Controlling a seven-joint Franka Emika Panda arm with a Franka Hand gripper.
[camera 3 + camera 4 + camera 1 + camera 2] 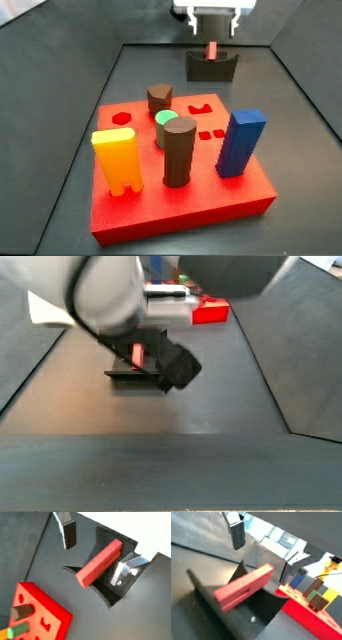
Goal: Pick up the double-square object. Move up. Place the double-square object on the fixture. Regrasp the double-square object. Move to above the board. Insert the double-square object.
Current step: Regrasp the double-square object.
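Observation:
The double-square object [99, 562] is a red flat bar that leans on the dark fixture [113, 594]. It also shows in a wrist view [243, 587] and lies across the fixture [211, 68] in a side view [211, 51]. My gripper [93, 564] is open just above it, with one finger [68, 534] on each side of the bar and clear gaps to it. In a side view the gripper [214, 22] hangs over the fixture at the far end of the floor. The arm hides most of the fixture [131, 378] in a side view.
The red board [187, 195] sits near the front with a yellow block [116, 158], a brown cylinder [178, 150], a blue block [241, 143], a shorter brown peg [159, 98] and a green piece [166, 117]. Its corner shows in a wrist view [40, 612].

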